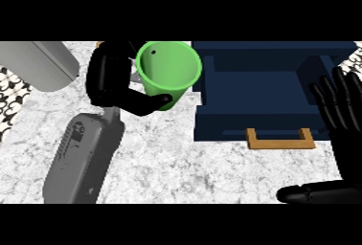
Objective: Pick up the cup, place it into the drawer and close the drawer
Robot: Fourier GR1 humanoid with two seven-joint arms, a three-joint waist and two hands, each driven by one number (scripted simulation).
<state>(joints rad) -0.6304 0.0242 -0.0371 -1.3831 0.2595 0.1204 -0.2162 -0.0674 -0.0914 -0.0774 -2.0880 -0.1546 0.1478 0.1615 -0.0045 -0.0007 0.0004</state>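
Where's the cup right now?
Head view, upper centre-left: the green cup is held in the left hand, just left of the open blue drawer.

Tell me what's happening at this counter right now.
The robot's left hand has its fingers curled around a green cup, holding it up beside the open dark blue drawer with its wooden handle. The cup is not yet inside the drawer. The right hand rests open at the view's right edge, fingers up.
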